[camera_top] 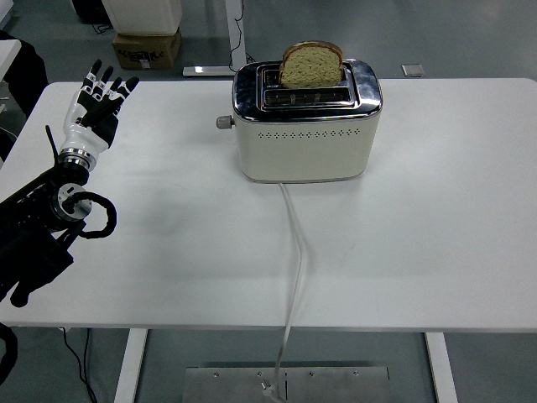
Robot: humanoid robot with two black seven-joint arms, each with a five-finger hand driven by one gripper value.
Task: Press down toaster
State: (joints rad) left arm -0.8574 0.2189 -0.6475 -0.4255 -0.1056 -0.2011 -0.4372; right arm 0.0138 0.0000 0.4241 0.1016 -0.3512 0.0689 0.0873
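One slice of bread (311,64) stands up out of the toaster (305,122) at the counter's (419,235) far middle. Left hand (96,105) hovers well apart, fingers (107,80) spread, empty. Rigid, heavy-looking toaster; press the stiff lever knob (223,122) on its left end.

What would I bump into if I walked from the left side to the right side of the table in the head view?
Left hand → small round knob on the toaster's left end → toaster.
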